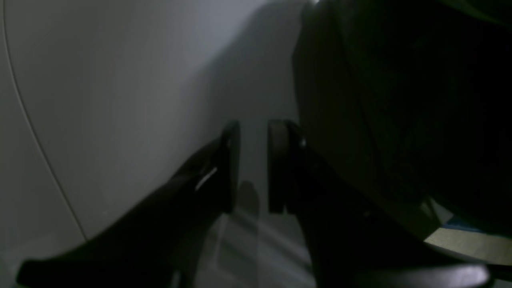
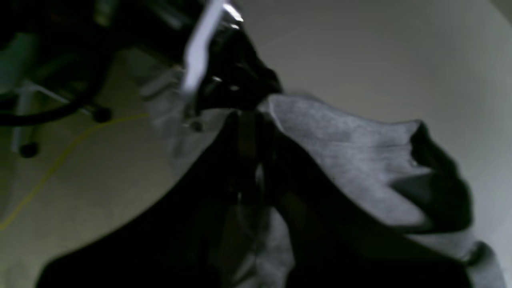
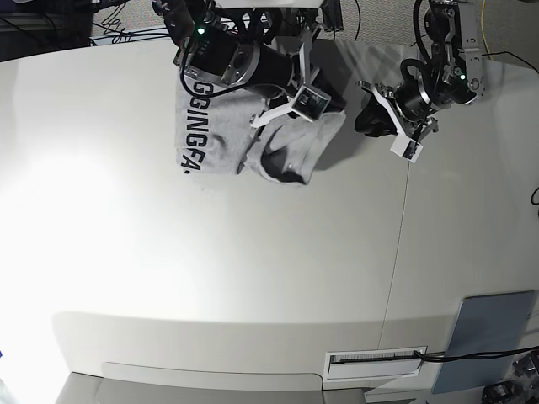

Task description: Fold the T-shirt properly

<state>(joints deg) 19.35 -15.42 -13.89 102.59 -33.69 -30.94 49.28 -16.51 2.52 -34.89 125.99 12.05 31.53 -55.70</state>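
The heather-grey T-shirt lies bunched at the far edge of the white table, with black lettering along its left side. My right gripper is at the shirt's right end and is shut on a raised fold of it. In the right wrist view the grey T-shirt drapes off to the right of that gripper. My left gripper hovers to the right of the shirt, apart from it. In the left wrist view this gripper stands open with only table surface showing between its fingers.
A rigid blue-grey panel lies at the near right corner. A white label strip sits by the front edge. A table seam runs from front to back. Cables hang behind the far edge.
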